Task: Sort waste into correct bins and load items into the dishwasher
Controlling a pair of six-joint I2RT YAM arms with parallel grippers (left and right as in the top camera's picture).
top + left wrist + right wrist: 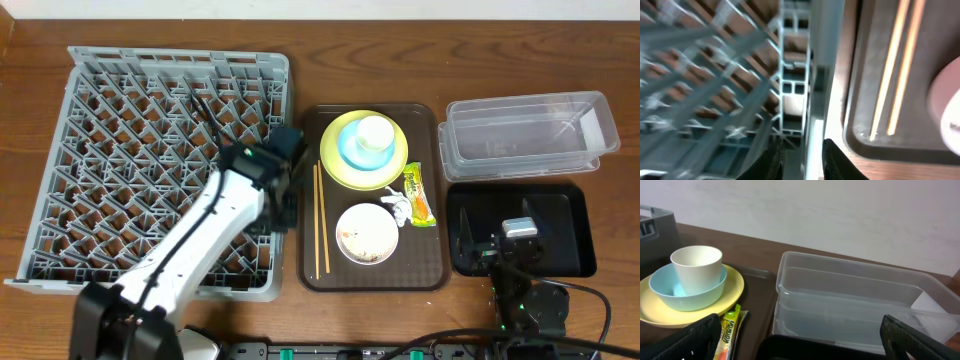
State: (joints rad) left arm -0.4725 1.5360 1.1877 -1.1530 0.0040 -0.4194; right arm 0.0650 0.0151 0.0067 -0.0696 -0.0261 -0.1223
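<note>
Left pincer [805,167] hung at the bottom edge of its own view, its fingers [840,160] a little apart astride the side wall of the grey rack [790,90], gripping nothing that I could see. Just past it, at right of frame, 2 chopsticks [895,70] lay side by side on the brown tray [860,100]. I judged them light, stiff and apt to roll, so I would pinch both together near mid-length. Right pincer [807,337] stood wide apart and empty at the bottom of its view, over the black tray [815,350]. Behind it, at left, sat the wrapper [727,330], then the cup [696,267] in the blue bowl [670,287] on the plate [735,287]. The clear tub [855,295] filled the right. Only the overhead showed the whole white bowl [367,233] with its scraps [350,237], and the tissue [397,208]. Only the left wrist view showed the finger gap.
</note>
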